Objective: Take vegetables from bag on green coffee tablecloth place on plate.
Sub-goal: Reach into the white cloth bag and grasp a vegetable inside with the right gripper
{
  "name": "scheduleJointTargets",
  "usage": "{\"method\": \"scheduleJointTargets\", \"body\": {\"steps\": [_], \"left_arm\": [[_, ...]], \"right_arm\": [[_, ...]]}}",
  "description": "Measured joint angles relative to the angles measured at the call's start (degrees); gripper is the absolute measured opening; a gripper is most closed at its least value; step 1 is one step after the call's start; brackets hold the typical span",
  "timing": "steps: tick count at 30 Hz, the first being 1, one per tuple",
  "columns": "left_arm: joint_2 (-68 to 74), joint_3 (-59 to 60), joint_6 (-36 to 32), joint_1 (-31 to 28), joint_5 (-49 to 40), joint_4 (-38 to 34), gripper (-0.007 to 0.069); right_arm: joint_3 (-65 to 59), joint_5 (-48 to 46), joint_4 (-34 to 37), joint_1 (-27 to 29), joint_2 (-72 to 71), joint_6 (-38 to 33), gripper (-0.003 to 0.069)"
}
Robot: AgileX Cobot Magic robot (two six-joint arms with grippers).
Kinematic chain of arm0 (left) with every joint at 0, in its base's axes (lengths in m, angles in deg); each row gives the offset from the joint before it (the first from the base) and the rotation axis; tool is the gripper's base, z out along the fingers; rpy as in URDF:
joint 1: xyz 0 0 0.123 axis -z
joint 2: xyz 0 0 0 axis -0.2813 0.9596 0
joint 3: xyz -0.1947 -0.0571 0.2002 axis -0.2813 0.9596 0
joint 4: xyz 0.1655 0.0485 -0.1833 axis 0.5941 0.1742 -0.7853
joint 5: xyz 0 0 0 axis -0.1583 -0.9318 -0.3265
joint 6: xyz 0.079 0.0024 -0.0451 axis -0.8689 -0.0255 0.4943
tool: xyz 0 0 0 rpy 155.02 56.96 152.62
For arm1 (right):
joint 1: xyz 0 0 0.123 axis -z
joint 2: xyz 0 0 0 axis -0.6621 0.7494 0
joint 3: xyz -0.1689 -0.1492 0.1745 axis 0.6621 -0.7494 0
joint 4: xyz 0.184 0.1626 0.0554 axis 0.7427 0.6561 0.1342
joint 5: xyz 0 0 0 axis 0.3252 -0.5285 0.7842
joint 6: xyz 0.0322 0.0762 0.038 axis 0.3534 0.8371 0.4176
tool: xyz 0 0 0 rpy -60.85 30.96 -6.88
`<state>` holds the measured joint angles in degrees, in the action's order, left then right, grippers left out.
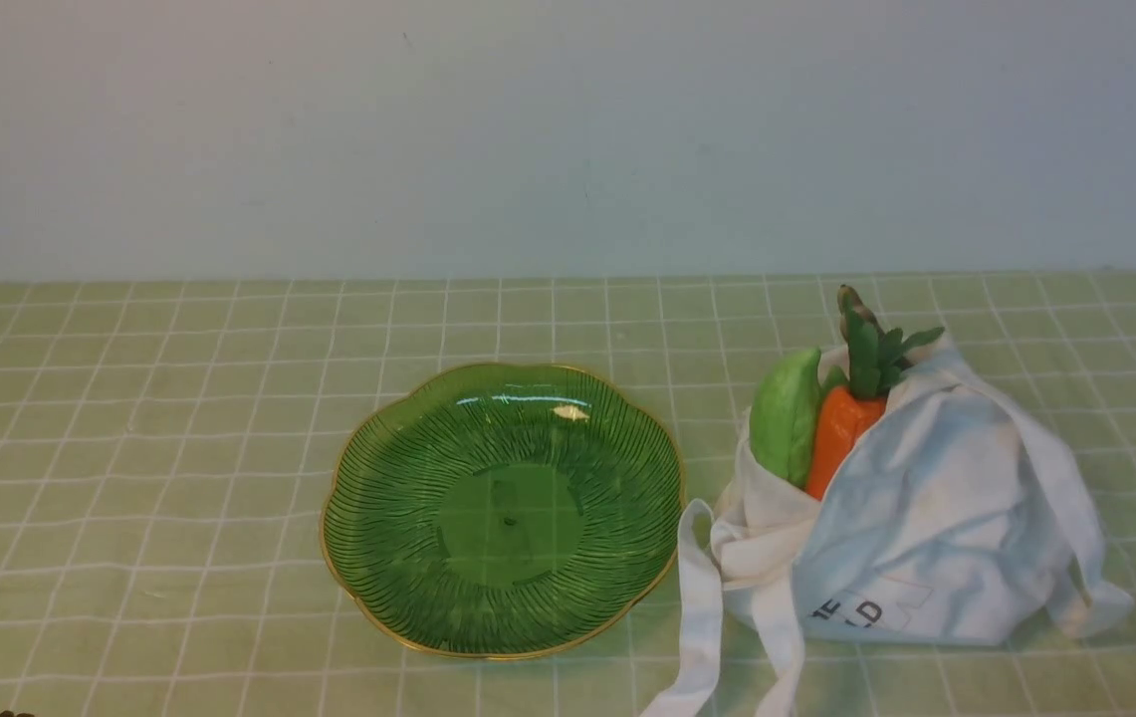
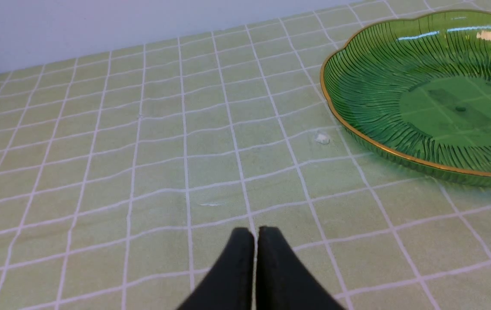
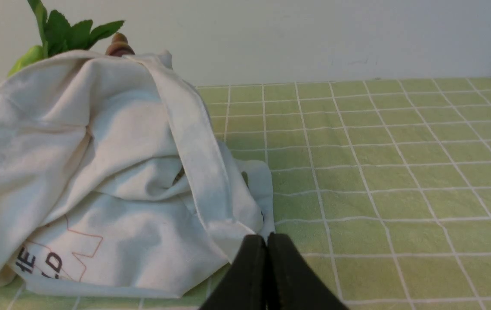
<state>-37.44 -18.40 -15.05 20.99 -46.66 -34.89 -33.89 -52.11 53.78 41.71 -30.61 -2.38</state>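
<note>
The white bag with black letters lies on the pale green tablecloth, right of the green glass plate. An orange carrot with green leaves and a pale green vegetable stick out of its mouth. Only a brownish stem tip shows behind the leaves; the eggplant's purple body is hidden. The plate holds nothing. My left gripper is shut and empty over the cloth, left of the plate. My right gripper is shut and empty just beside the bag.
A pale wall stands behind the table. One long white strap trails off the bag toward the front edge, beside the plate. A small white speck lies on the cloth near the plate's rim.
</note>
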Motion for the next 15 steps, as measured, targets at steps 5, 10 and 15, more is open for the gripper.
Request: {"method": "scheduleJointTargets", "body": {"steps": [5,10,15], "left_arm": [[0.0,0.0,0.0,0.0,0.0,0.0,-0.0005],[0.0,0.0,0.0,0.0,0.0,0.0,-0.0005],[0.0,0.0,0.0,0.0,0.0,0.0,-0.0005]], "right_arm": [[0.0,0.0,0.0,0.0,0.0,0.0,-0.0015],[-0.2,2.1,2.6,-0.1,0.0,0.9,-0.0015],[-0.4,13.3,19.3,-0.2,0.0,8.9,-0.0015]]}}
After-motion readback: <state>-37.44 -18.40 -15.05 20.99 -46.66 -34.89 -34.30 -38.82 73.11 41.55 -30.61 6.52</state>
